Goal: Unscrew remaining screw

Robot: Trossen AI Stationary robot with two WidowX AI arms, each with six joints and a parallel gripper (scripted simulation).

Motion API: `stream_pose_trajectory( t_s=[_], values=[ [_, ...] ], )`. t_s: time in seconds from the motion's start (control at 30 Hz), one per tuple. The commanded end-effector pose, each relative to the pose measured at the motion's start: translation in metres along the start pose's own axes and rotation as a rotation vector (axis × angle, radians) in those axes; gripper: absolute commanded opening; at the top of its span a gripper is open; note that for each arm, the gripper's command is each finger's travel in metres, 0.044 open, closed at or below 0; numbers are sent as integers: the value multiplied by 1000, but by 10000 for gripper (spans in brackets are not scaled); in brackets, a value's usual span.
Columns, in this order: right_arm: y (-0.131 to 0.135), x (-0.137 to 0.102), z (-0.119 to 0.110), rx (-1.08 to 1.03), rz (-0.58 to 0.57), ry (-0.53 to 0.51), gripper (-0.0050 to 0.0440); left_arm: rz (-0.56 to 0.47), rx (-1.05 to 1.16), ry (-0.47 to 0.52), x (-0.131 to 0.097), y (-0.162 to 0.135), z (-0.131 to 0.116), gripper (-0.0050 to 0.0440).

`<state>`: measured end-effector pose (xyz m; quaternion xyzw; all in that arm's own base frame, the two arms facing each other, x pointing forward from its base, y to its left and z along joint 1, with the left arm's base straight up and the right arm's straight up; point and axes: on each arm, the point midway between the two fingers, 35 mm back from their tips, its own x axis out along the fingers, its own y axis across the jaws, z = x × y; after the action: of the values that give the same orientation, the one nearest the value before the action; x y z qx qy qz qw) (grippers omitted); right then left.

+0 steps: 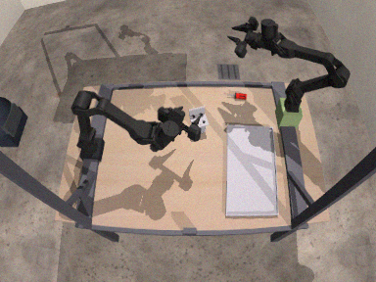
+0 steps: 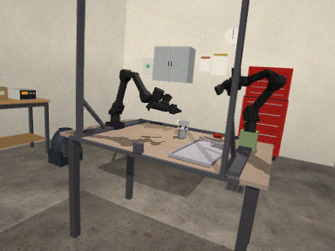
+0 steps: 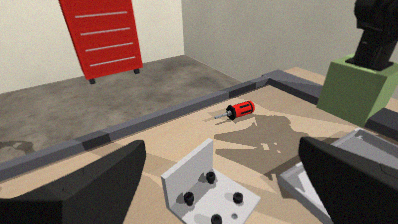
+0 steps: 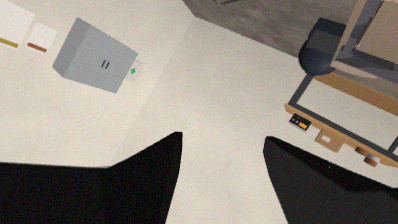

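Observation:
The joint module (image 2: 182, 133) stands upright on the table, with the pale L-shaped bracket (image 1: 197, 112) (image 2: 183, 124) (image 3: 187, 167) on top. Several black screw heads show on the bracket in the left wrist view, one of them at the back (image 3: 210, 177); which one is fully down I cannot tell. The red screwdriver (image 1: 240, 96) (image 2: 218, 135) (image 3: 243, 110) lies on the table beyond the bracket. My left gripper (image 1: 191, 114) (image 3: 220, 146) is wide open and empty, above the bracket. My right gripper (image 1: 231, 32) (image 4: 223, 142) is partly open and empty, raised beyond the table's far edge.
A shallow grey tray (image 1: 226, 171) (image 2: 189, 160) lies on the table to the right of the module in the top view. A green block (image 1: 289, 117) (image 2: 248, 140) (image 3: 350, 90) is under the right arm's base. Dark frame rails border the table, and posts rise at its corners.

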<state>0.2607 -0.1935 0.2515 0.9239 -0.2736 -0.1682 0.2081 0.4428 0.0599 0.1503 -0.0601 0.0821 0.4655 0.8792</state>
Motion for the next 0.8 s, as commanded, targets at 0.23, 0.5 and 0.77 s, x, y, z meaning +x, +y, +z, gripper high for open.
stream_pose_trajectory(
  t_s=[0.23, 0.5, 0.77],
  values=[
    [-25, 26, 39, 0, -118, -156, 215, 88, -10, -38, 1, -11, -18, 400],
    [-76, 20, 119, 25, -306, -434, 215, 94, 13, -30, 9, -8, -51, 400],
    [-93, 23, 145, 31, -382, -538, 215, 93, 8, -32, 12, -11, -61, 400]
  ],
)
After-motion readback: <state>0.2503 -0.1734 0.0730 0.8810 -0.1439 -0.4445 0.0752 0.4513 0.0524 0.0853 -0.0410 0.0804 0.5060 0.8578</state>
